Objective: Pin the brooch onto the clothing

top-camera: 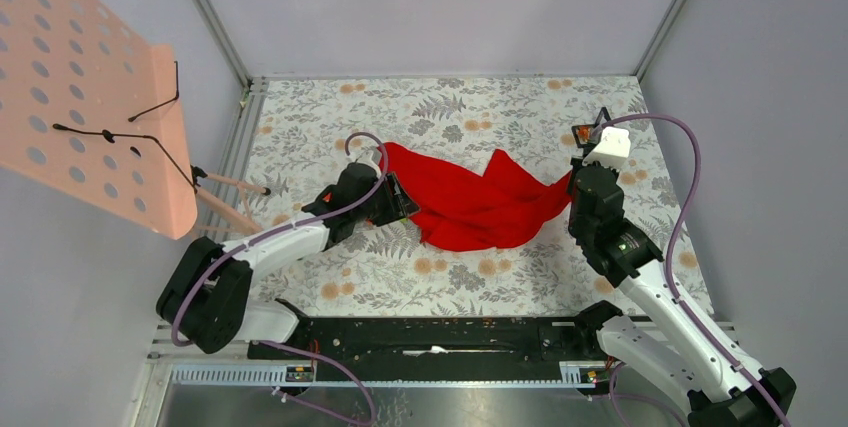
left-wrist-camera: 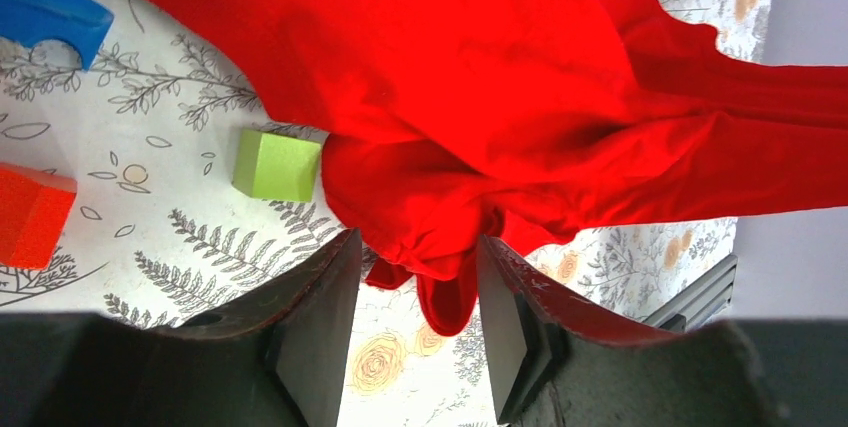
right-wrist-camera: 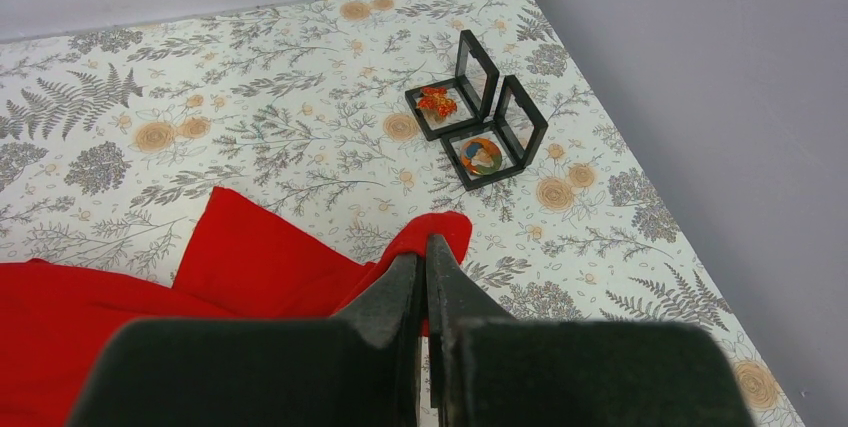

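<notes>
Two grippers are at the crumpled shirt [top-camera: 470,205] mid-table: the left gripper [left-wrist-camera: 412,292], half-open, has a bunched fold between its fingers, and the right gripper [right-wrist-camera: 427,265] is pinched tight on a corner at three o'clock. No pinning looks done; both brooches lie in two open display boxes [right-wrist-camera: 480,112] toward one o'clock.

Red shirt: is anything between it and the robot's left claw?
Nothing is. A bunched fold of the red shirt already hangs between the left gripper fingers. The green block sits off to the side.
</notes>
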Action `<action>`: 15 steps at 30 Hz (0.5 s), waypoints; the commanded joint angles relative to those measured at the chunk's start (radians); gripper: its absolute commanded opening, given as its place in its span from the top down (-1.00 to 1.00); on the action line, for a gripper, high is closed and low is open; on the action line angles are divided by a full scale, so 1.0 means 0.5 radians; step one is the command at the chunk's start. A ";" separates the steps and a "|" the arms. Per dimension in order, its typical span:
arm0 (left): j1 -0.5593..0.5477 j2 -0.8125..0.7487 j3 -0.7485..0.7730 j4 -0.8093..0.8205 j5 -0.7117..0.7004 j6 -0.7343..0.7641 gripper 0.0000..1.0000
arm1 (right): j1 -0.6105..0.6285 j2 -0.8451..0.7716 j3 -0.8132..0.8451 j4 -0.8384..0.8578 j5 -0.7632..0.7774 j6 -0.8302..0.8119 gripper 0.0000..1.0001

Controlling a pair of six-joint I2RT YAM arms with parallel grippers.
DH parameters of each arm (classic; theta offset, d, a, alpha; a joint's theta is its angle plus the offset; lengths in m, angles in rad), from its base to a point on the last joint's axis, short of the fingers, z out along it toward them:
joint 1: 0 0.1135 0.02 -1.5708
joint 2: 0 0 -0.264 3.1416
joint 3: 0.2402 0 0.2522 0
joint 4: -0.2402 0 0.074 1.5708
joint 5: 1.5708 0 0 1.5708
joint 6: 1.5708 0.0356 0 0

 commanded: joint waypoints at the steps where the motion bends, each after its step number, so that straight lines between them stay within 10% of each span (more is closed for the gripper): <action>1: -0.001 0.044 -0.032 0.109 -0.030 -0.032 0.04 | -0.007 -0.025 0.007 0.109 0.039 0.042 1.00; 15: -0.044 0.194 -0.040 0.230 0.051 -0.077 0.15 | -0.007 -0.041 0.006 0.099 0.020 0.049 1.00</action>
